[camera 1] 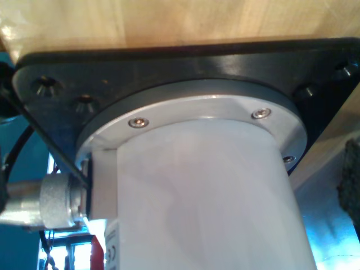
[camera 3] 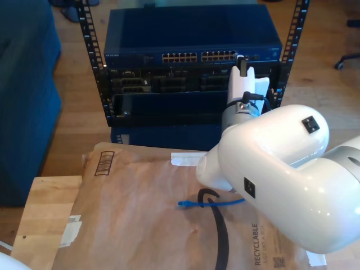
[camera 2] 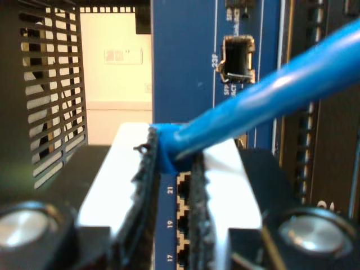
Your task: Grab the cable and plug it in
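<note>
Second claw (camera 2: 174, 185) pinching the blue cable (camera 2: 270, 95) between narrow padded fingers (camera 2: 143, 191), just before switch (camera 3: 191, 34) ports numbered 17, 19, 21. Cable's free plug lying on brown paper (camera 3: 140, 214) printed "RECYCLABLE", well apart from rack (camera 3: 93, 62). First claw open; its camera facing an arm base (camera 1: 208, 185) bolted to wooden tabletop (camera 1: 169, 22).

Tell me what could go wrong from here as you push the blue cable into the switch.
The plug is hidden between my second gripper's pads, so I can't confirm it lines up with a port; it could jam against the switch face. The cable leaves the pads at a slant, so it may twist or slip. Its free end lies on the cardboard and could snag.
</note>
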Robot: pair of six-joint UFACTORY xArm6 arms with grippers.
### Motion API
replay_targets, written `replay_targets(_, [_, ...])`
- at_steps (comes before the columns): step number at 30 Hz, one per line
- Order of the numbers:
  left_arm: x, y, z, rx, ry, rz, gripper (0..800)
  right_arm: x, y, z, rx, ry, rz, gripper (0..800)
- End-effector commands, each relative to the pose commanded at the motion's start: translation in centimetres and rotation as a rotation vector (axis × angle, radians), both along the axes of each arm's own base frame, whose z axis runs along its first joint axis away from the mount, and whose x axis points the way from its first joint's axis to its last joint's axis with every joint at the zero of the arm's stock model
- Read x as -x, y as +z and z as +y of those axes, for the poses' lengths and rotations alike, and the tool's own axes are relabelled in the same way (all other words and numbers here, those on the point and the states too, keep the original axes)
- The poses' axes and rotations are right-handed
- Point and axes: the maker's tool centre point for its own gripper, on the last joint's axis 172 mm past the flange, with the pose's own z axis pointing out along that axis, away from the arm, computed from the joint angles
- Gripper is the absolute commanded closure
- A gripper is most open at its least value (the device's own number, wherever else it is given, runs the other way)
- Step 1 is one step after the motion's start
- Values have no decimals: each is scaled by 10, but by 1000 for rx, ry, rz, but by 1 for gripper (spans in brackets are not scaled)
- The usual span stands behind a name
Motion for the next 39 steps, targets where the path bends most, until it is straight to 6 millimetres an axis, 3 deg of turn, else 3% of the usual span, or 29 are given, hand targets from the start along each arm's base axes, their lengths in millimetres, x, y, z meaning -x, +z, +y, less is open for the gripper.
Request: replay_targets(39, [0, 0, 0, 0, 0, 0, 0, -3, -2, 8, -7, 28, -6, 800])
